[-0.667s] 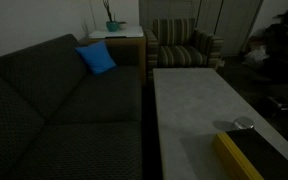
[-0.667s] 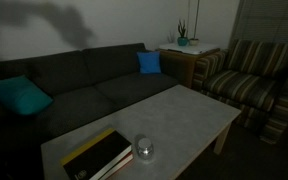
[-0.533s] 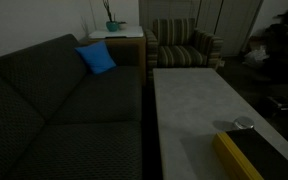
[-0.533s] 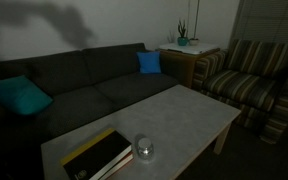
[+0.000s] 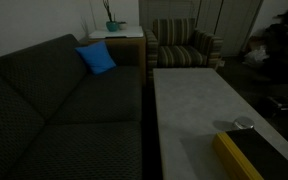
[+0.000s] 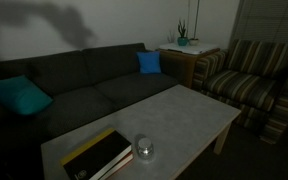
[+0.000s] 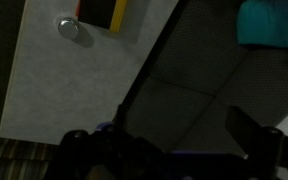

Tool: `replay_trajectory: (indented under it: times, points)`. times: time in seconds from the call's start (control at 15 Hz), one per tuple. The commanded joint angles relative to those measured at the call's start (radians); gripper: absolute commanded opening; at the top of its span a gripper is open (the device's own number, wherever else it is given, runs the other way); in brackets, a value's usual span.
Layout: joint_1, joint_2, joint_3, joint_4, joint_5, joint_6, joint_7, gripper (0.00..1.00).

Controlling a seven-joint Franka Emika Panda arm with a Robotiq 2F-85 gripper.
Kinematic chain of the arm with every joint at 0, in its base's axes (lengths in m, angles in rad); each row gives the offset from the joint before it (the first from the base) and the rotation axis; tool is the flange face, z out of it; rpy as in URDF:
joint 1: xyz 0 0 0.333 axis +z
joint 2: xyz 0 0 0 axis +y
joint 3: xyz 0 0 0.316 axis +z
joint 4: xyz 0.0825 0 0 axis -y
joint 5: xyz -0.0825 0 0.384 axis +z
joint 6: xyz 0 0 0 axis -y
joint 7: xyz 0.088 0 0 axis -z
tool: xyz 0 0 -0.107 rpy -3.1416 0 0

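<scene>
In the wrist view my gripper [image 7: 182,132] hangs high over the dark sofa seat [image 7: 199,75], next to the edge of the pale coffee table [image 7: 54,75]. It is open, with nothing between the two dark fingers [image 7: 246,130]. On the table lie a yellow-and-black book [image 7: 109,14] and a small round glass [image 7: 70,28], far from the gripper. Both exterior views show the book [image 6: 99,155] and the glass [image 6: 143,150] at one end of the table [image 5: 199,100]. The arm appears in neither exterior view.
The room is dim. A blue cushion [image 5: 96,58] and a teal cushion [image 6: 19,96] lie on the sofa [image 6: 84,85]. A striped armchair [image 6: 249,80] stands beyond the table. A side table with a potted plant [image 6: 183,42] fills the corner.
</scene>
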Motion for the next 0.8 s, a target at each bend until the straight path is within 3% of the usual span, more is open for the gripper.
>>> replay_trajectory:
  times: [0.0, 0.27, 0.73]
  points:
    - [-0.018, 0.017, 0.011, 0.008, 0.017, -0.006, -0.023, 1.00]
    - [-0.023, 0.073, -0.011, 0.024, 0.026, 0.004, -0.045, 1.00]
    - [-0.025, 0.269, -0.074, 0.068, 0.148, -0.002, -0.219, 1.00]
